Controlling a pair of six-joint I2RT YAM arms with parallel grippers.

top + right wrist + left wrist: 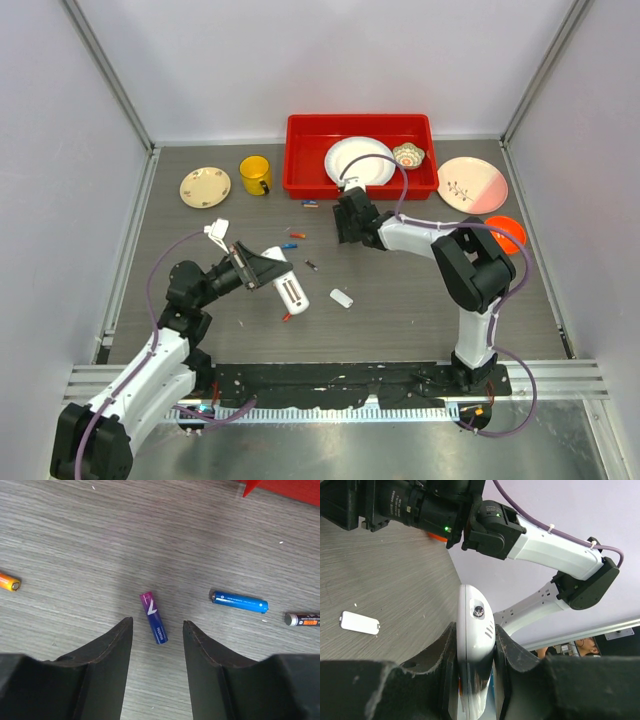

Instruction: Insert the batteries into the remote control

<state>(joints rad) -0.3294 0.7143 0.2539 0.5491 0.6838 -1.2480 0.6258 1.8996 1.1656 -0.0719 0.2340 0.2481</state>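
Purple-and-blue battery (pixel 154 618) lying flat on the grey tabletop (pixel 75 535), directly below the right end effector (pixel 157 625), in line with the gap between its half-parted, empty jaws; the battery's long axis runs almost square to the closing line, slightly skewed, so a squeeze would likely meet its sides; the right arm is the nearer. Left end effector (pixel 475 632) clamped on the remote control (pixel 474 615), well apart from this battery; detached back cover (pixel 360 622) flat on the tabletop.
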